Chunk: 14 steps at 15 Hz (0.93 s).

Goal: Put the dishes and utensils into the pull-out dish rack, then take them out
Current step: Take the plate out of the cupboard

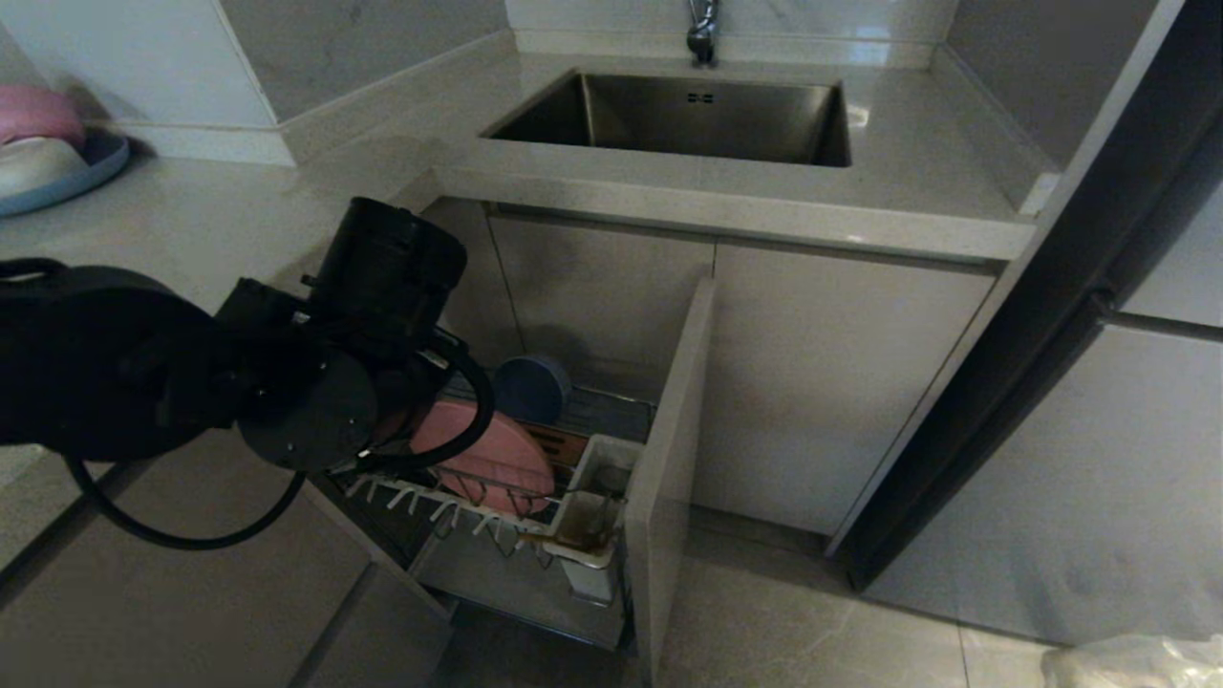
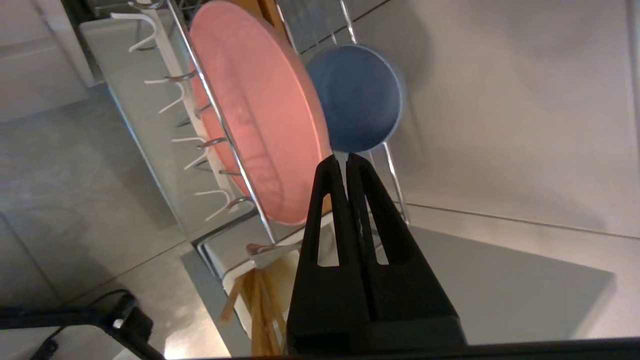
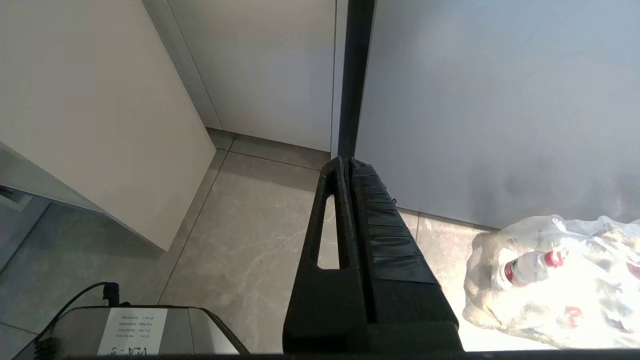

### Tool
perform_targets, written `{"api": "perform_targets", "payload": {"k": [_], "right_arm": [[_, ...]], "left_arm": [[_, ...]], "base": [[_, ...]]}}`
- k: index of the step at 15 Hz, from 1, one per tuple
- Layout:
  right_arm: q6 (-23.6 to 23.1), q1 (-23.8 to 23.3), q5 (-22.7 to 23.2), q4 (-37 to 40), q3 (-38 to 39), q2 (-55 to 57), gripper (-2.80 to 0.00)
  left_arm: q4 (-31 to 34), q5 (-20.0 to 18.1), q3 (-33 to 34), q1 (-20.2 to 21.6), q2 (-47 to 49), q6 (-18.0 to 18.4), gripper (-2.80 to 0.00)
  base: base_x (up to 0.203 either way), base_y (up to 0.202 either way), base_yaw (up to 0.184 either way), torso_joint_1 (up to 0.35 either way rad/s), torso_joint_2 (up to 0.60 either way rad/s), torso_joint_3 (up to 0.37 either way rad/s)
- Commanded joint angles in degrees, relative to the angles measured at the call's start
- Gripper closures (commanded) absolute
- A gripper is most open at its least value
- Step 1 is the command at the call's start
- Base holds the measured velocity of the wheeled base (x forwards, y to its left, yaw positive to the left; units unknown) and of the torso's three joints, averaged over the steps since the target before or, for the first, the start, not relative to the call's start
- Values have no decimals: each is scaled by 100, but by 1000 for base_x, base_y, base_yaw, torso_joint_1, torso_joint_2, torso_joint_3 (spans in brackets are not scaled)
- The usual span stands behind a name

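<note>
Head view: the pull-out dish rack stands open under the sink, its beige panel edge-on. The salmon-pink plate stands upright between the wires, the blue-grey bowl just behind it, and the chopsticks sit in a white utensil cup. The left gripper, jaws together and empty, hangs near the plate's rim. The right gripper, jaws together, is parked over the floor near a plastic bag. Writing on a label is unreadable.
</note>
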Motion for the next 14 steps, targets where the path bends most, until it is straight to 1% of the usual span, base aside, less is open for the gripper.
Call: {"api": "perform_targets", "payload": {"k": [1,2,3,4,6,7,8,11,14], "right_arm": [[-6,1,4,5,-1,0,0],[-6,1,4,5,-1,0,0],[2,1,4,5,-1,0,0],[2,1,4,5,-1,0,0],[0,1,4,5,-1,0,0],[2,1,4,5,-1,0,0],[-4,1,4,5,-1,0,0],[-6,1,4,5,-1,0,0],[-1,7,4,5,-1,0,0]], "left_arm": [[132,19,-134,33,86,-52,0],[277,11,-187,35,113,-58,0],[448,16,-300,53,152,-173,0],[664,2,-390,68,162,-318,-280],[1108,-145,-581,73,258,-397,-280],[1205,-251,-630,88,303,-445,-280],[1209,-315,-639,132,304,-544,-280],[1207,-821,-648,331,390,-601,-280],[1171,-957,-704,537,750,-598,-280]], "base": [[0,0,0,0,0,0],[0,0,0,0,0,0],[0,0,0,0,0,0],[0,0,0,0,0,0],[0,0,0,0,0,0],[0,0,0,0,0,0],[0,0,0,0,0,0],[0,0,0,0,0,0],[0,0,0,0,0,0]]}}
